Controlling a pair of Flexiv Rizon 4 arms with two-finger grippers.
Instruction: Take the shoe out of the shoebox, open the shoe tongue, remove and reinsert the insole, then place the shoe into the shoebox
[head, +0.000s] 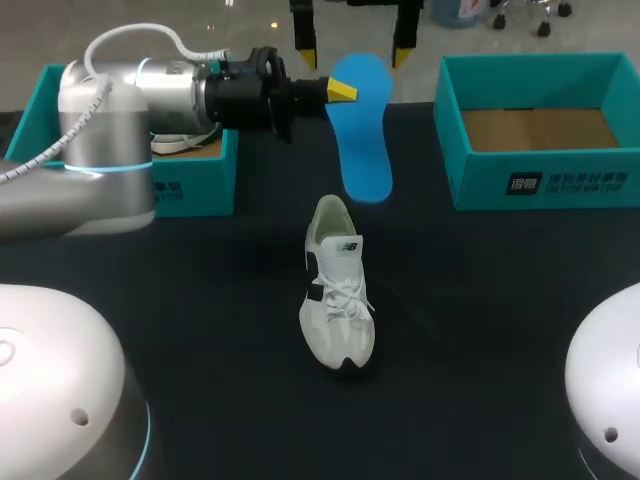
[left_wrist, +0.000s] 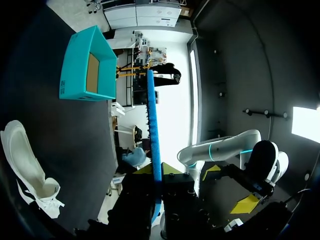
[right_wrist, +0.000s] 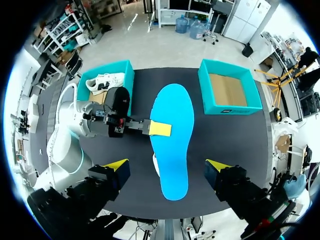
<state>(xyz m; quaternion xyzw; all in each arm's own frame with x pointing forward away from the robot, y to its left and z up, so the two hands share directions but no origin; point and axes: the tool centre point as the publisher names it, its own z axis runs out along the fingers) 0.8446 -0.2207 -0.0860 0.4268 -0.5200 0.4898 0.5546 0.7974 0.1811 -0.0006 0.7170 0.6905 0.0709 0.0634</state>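
Observation:
The blue insole (head: 362, 140) hangs in the air over the back of the table, with my left gripper (head: 342, 91) shut on its edge. In the left wrist view the insole (left_wrist: 152, 125) stands edge-on between that gripper's fingers (left_wrist: 157, 172). The white shoe (head: 338, 290) lies on the black table below, toe toward me, also seen beside the gripper (left_wrist: 25, 160). My right gripper (head: 352, 45) hovers above the insole (right_wrist: 172, 135), open and empty, its yellow tips straddling it (right_wrist: 167, 165). From there the left gripper (right_wrist: 160, 128) shows at the insole's side, and the shoe is mostly hidden under the insole.
A teal shoebox (head: 190, 175) at the back left holds a second white shoe (right_wrist: 105, 80). An empty teal shoebox (head: 540, 180) stands at the back right, also in the wrist views (right_wrist: 227, 107) (left_wrist: 75, 75). Two white robot bases (head: 60, 390) sit at the near corners.

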